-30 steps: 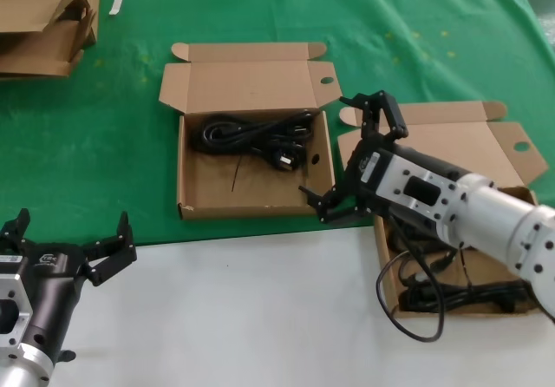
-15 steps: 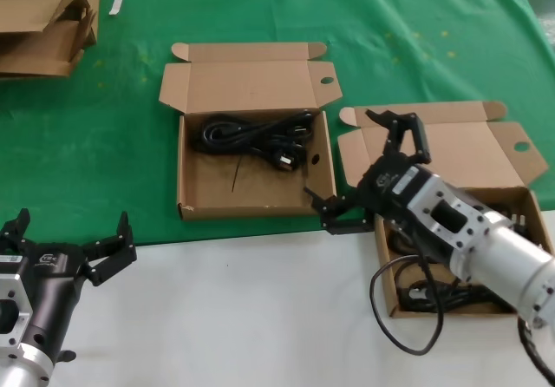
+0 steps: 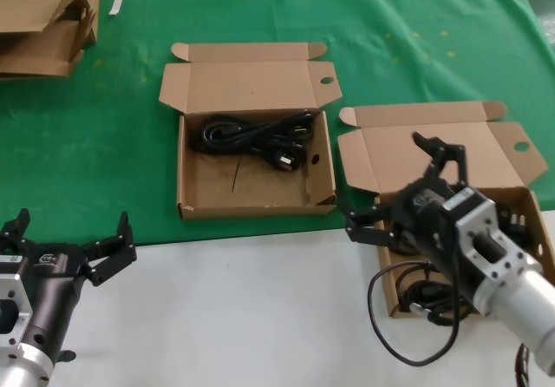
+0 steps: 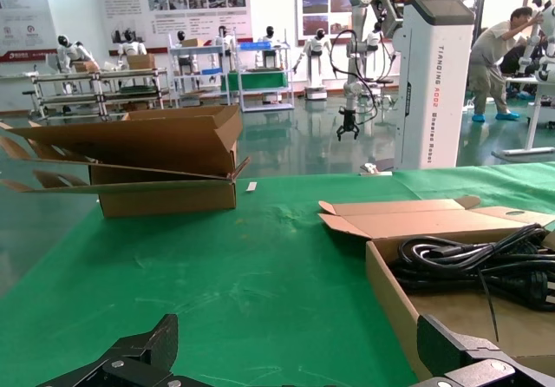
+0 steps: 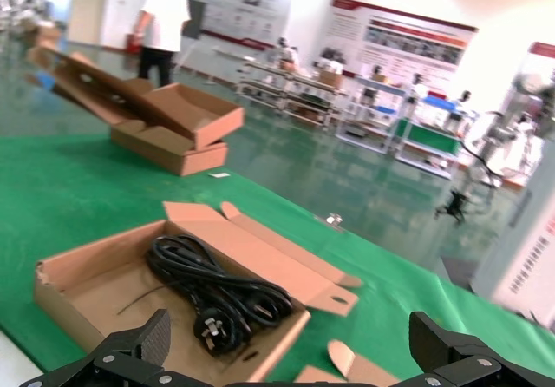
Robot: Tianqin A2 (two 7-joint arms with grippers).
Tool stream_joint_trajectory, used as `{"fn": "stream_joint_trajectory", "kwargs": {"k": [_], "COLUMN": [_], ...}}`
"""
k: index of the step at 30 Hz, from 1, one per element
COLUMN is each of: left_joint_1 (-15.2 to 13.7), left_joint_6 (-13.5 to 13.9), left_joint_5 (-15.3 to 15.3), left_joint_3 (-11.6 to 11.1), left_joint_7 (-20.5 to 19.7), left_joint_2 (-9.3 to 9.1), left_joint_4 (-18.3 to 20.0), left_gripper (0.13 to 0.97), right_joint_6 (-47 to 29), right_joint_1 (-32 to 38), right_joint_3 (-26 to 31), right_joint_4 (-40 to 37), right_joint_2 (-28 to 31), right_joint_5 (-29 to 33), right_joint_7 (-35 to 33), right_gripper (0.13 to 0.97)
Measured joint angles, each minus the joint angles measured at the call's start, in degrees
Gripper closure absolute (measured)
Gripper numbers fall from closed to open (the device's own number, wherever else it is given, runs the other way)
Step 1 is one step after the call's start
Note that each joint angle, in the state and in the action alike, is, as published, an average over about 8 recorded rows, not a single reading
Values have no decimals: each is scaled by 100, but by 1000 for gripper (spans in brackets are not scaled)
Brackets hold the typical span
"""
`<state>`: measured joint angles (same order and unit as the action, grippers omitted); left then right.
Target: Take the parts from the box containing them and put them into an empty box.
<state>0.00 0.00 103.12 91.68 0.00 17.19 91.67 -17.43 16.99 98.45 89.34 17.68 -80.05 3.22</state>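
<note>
Two open cardboard boxes lie on the green cloth. The middle box (image 3: pixel 247 189), with a holed inner side flap, holds one coiled black cord bundle (image 3: pixel 253 134) at its far end; the same bundle (image 5: pixel 217 293) (image 4: pixel 475 260) shows in both wrist views. The right box (image 3: pixel 494 157) holds more black cords (image 3: pixel 422 298), mostly hidden under my right arm. My right gripper (image 3: pixel 401 194) hovers over the right box's left part, open and empty. My left gripper (image 3: pixel 69 236) rests open at the near left over the white table edge.
A stack of other open cardboard (image 3: pixel 43 22) boxes lies at the far left corner, also seen as the stack (image 4: pixel 147 161) in the left wrist view. My arm's thin black cable (image 3: pixel 386 322) loops over the white strip in front of the right box.
My right gripper has moved right and toward me, from the middle box's near right corner to above the right box, staying open. The left arm has not moved.
</note>
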Motion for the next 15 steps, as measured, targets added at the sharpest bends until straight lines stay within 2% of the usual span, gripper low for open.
{"fn": "stream_joint_trajectory", "kwargs": {"k": [15], "left_joint_1": [0], "left_joint_6": [0], "left_joint_5": [1], "left_joint_3": [0], "left_joint_7": [0], "left_joint_2": [0], "left_joint_4": [0], "left_gripper": [132], "right_joint_6": [912], "right_joint_1": [-889], "right_joint_3": [-354], "right_joint_4": [122], "right_joint_2": [-25], "right_joint_5": [-1208], "right_joint_7": [-168], "right_gripper": [129]}}
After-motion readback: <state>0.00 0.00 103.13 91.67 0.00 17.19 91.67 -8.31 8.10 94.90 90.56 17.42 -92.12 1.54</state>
